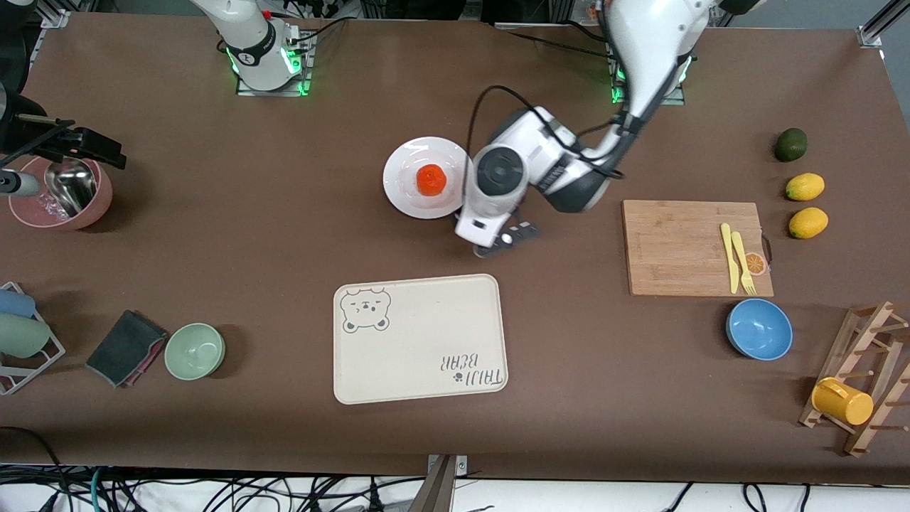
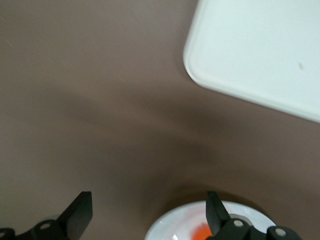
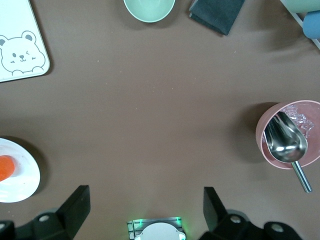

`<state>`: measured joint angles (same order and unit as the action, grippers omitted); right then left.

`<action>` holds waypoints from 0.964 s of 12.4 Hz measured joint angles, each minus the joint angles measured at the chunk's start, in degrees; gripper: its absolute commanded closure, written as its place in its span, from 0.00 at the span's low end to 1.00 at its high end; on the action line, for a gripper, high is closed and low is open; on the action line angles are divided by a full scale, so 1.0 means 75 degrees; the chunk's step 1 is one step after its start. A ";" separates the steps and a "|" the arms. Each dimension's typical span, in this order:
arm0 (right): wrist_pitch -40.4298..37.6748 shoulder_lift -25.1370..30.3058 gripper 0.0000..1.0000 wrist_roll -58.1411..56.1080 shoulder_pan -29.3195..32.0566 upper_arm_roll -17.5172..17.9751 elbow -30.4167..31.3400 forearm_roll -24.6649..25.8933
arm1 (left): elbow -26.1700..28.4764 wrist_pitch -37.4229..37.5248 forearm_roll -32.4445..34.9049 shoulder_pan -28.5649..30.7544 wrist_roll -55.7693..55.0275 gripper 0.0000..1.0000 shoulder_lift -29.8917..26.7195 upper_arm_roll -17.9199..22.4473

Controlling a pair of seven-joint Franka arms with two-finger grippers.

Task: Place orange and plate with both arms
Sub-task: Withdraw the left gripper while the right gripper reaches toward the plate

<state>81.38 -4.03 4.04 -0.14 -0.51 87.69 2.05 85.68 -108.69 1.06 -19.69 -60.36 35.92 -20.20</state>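
Orange (image 1: pixel 430 179), round, slightly flattened and matte red-orange, sits in the middle of the glossy white plate (image 1: pixel 405 195), a shallow-rimmed disc on the smooth brown table (image 1: pixel 284 235). The left gripper (image 2: pixel 145 212) hangs just beside the plate, between it and the cream rectangular bear-printed tray (image 1: pixel 419 338), black fingers (image 2: pixel 77 212) spread wide and holding nothing. The right gripper (image 3: pixel 142 207) waits high over the table, jaws spread wide, empty.
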 measured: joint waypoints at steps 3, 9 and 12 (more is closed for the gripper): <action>-0.0309 -0.0323 0.00 -0.0391 -0.0056 0.0069 0.0007 -0.0001 | -0.0004 0.0725 -0.0007 0.1426 0.1822 0.00 -0.0219 0.0005; -0.0342 -0.0418 0.00 -0.1035 -0.0240 0.0160 0.0012 -0.0844 | -0.0007 0.1277 -0.0009 0.4155 0.5252 0.00 -0.0484 -0.0004; 0.0678 -0.0443 0.00 -0.1043 -0.0329 0.0238 0.0813 -0.1851 | -0.0044 0.1791 -0.0008 0.4897 0.6664 0.00 -0.1097 0.0010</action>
<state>86.46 -7.35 -3.79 -2.61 1.27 93.79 -11.83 85.35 -95.26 1.00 17.04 -10.37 27.69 -20.13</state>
